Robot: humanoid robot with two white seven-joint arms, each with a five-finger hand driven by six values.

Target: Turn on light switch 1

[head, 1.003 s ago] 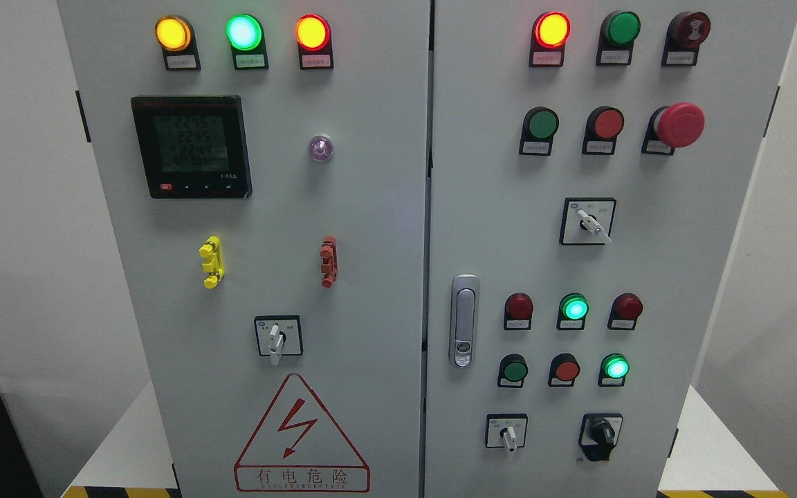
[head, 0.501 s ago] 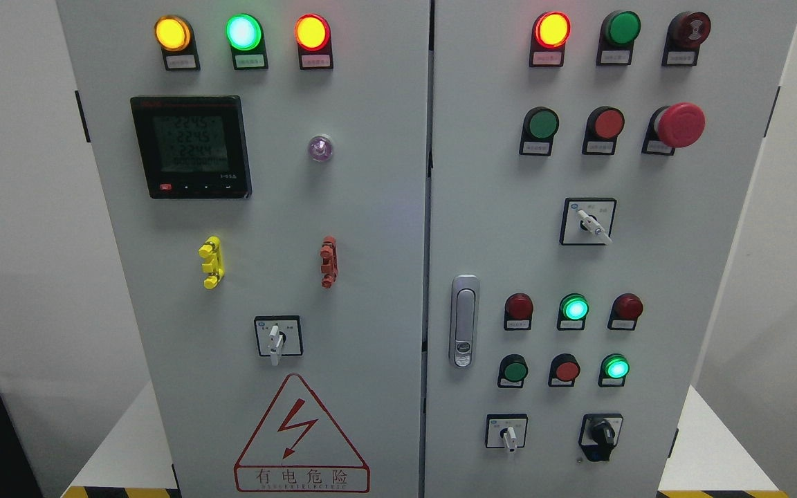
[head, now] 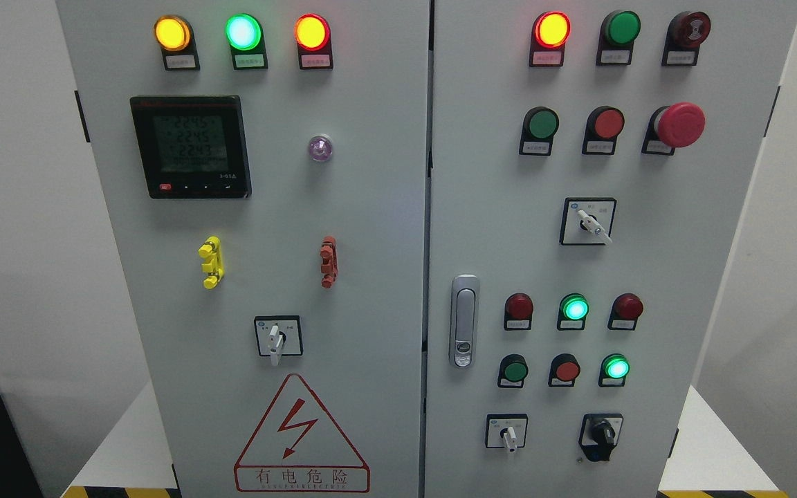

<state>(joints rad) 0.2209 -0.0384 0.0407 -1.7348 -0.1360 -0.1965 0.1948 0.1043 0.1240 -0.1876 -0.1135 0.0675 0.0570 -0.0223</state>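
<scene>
A grey electrical cabinet with two doors fills the head view. The right door (head: 647,263) carries a row of push buttons: green (head: 542,124), red (head: 607,123) and a red mushroom stop (head: 679,124). Lower down sit a dark red lamp (head: 519,306), a lit green lamp (head: 574,308), another dark red lamp (head: 627,306), then a green button (head: 513,371), a red button (head: 566,370) and a lit green button (head: 616,367). I cannot tell which control is light switch 1. Neither of my hands shows.
The left door has three lit lamps (head: 243,32) on top, a digital meter (head: 191,146), yellow (head: 211,261) and red (head: 328,261) clips, a selector (head: 275,337) and a warning triangle (head: 300,432). Selectors (head: 589,223) (head: 508,433), a black knob (head: 602,434) and a door handle (head: 464,321) sit on the right door.
Only the last digit on the meter's third line has changed. No control has moved.
</scene>
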